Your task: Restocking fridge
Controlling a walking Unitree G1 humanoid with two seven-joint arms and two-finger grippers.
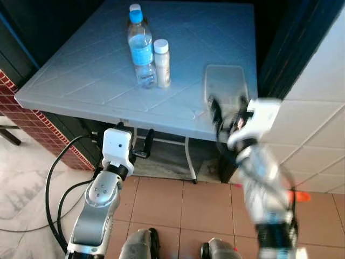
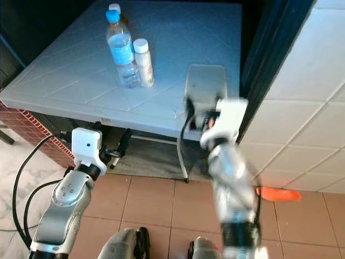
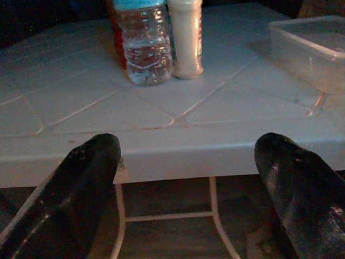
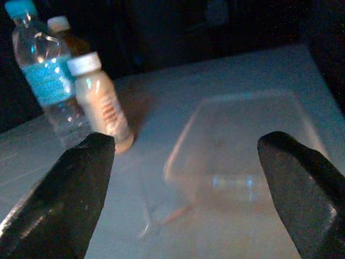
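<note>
Right gripper (image 4: 178, 205) fingers apart, raised at table's near-right edge, clear container (image 1: 225, 81) just beyond, long axis near-to-far. Left gripper (image 3: 188, 183) also apart, below near edge; water bottle (image 1: 141, 48) and small bottle (image 1: 161, 62) farther left. Right arm nearer.

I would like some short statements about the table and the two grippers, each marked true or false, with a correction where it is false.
1. The water bottle stands upright on the table. True.
2. The small bottle with the white cap lies on its side. False: it stands upright beside the water bottle.
3. The clear plastic container sits on the table, apart from the bottles. True.
4. The right gripper is shut on the container. False: it is open, with the container ahead between its fingers.
5. The left gripper is open and holds nothing. True.
6. The left gripper rests on the tabletop. False: it is below the table's near edge.
</note>
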